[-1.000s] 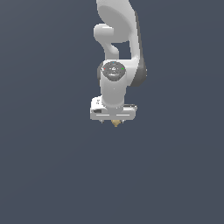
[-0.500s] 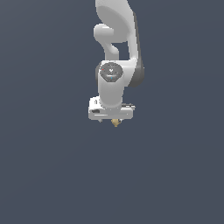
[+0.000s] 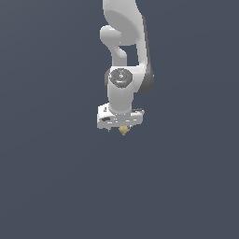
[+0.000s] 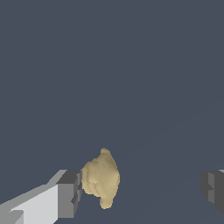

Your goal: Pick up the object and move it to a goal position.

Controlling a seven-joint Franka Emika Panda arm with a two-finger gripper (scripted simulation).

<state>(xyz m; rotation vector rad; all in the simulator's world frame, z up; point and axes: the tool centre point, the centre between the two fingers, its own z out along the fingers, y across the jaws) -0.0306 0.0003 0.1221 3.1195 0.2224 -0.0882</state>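
Note:
The object [image 3: 123, 130] is a tiny tan-yellow lumpy blob showing just under the white gripper [image 3: 120, 127] in the exterior view. In the wrist view the object [image 4: 100, 178] lies between the two fingers, right against one dark finger pad [image 4: 69, 192]. The other pad [image 4: 213, 187] stands far from it, with a wide gap between. The gripper [image 4: 141, 189] is open and holds nothing. The hand points straight down over the object. I cannot tell whether the near pad touches the blob or is just beside it.
The white arm [image 3: 125, 51] comes down from the top of the exterior view. A plain dark grey-blue surface [image 3: 56, 186] fills everything around it. No other objects show.
Almost nothing differs. The wrist has turned very slightly, and the hand and the object stay at the same place.

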